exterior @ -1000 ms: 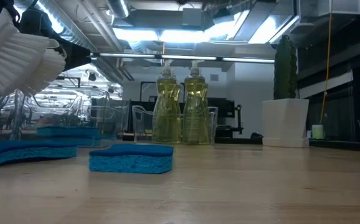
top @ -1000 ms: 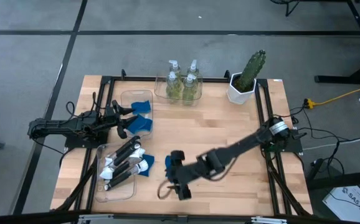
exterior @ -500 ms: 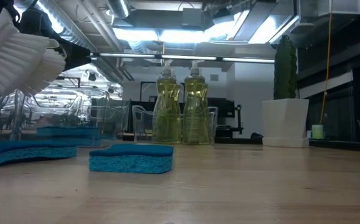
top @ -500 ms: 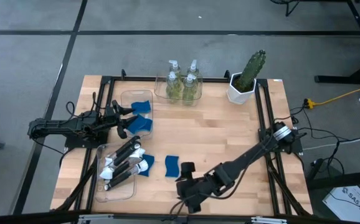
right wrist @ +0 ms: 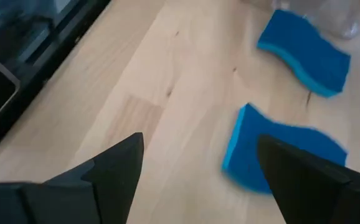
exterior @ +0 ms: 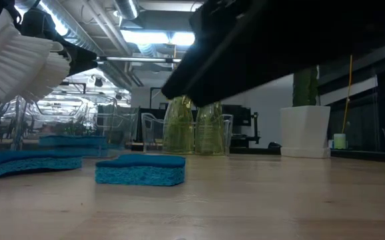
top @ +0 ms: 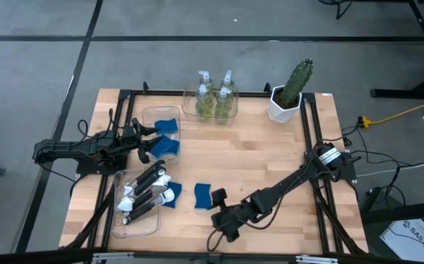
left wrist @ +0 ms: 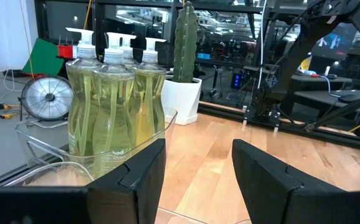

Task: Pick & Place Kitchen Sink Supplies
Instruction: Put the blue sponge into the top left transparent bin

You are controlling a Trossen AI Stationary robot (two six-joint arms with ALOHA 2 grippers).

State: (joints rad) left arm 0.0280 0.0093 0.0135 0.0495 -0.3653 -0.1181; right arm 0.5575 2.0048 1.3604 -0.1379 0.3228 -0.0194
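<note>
Two blue sponges lie flat on the table: one (top: 202, 194) (right wrist: 279, 155) just ahead of my right gripper, the other (top: 172, 194) (right wrist: 304, 59) beside the brush bin. My right gripper (top: 218, 213) (right wrist: 198, 168) is open, low near the table's near edge, touching nothing. Black-handled brushes with white heads (top: 142, 192) (exterior: 19, 60) lie in a clear bin. More sponges (top: 164, 139) fill a second bin, where my left gripper (top: 153, 143) (left wrist: 198, 168) waits open. Soap bottles (top: 216, 99) (left wrist: 114, 93) stand in a far bin.
A cactus in a white pot (top: 289, 92) (exterior: 306, 130) stands at the far right corner. Black frame rails (top: 311, 139) run along the table's sides. Bare wood (top: 256, 147) lies between the bins and the right arm (exterior: 279, 47).
My right arm has come down low near the near edge, so that it now fills the top of the low view. The sponges, brushes and bottles have stayed where they were.
</note>
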